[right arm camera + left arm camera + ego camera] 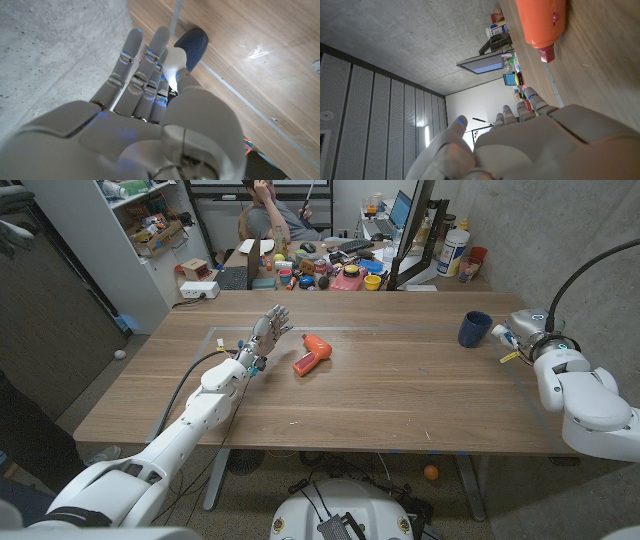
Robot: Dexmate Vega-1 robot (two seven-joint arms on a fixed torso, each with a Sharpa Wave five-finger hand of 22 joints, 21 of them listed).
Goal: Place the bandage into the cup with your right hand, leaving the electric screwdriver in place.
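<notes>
The orange electric screwdriver [312, 353] lies on the table's middle; its nose [542, 25] points past my left hand. My left hand [265, 335] stands just left of it, fingers spread, holding nothing. The dark blue cup [474, 329] stands upright at the far right. My right hand [520, 330] is close beside the cup's right side, fingers curled closed. The thumb presses a small white rounded piece, apparently the bandage [174, 62], against those fingers. A small yellow strip [508, 358] shows just below that hand.
The table's right edge [535, 415] runs just under my right arm. Behind the far edge stand a cluttered desk [330, 270], shelves [150, 225] and a seated person [270, 210]. Bare wood lies between the screwdriver and the cup.
</notes>
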